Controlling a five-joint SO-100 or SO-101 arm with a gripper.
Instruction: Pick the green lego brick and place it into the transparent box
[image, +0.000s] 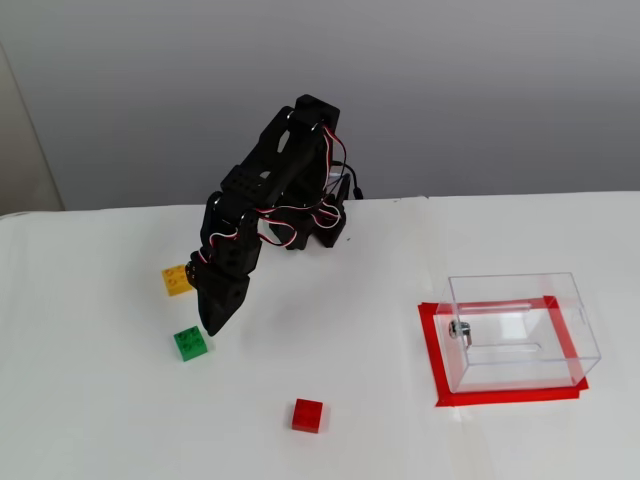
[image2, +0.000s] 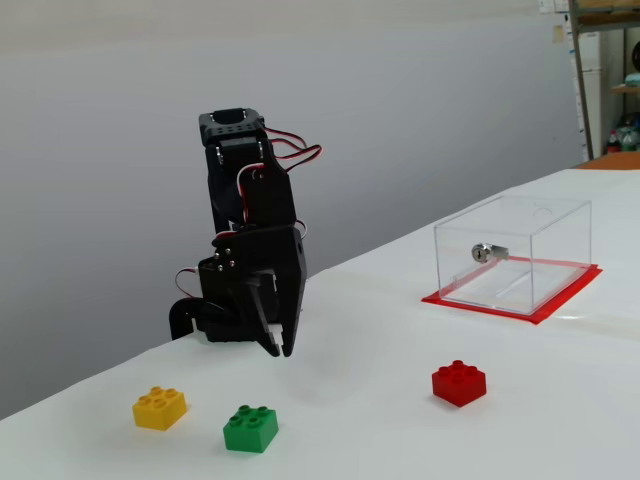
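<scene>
The green lego brick (image: 190, 343) (image2: 250, 428) lies on the white table, left of centre in both fixed views. My black gripper (image: 213, 328) (image2: 281, 350) points down and hangs just above the table, a little to the right of and behind the brick, not touching it. Its jaws meet at the tip with nothing between them. The transparent box (image: 520, 330) (image2: 512, 255) stands far to the right on a red tape frame, with a small metal fitting on one wall.
A yellow brick (image: 177, 280) (image2: 160, 407) sits behind the green one, close to the lowered arm. A red brick (image: 307, 415) (image2: 459, 382) lies nearer the table's front, between the green brick and the box. The arm's base (image: 320, 225) stands at the back.
</scene>
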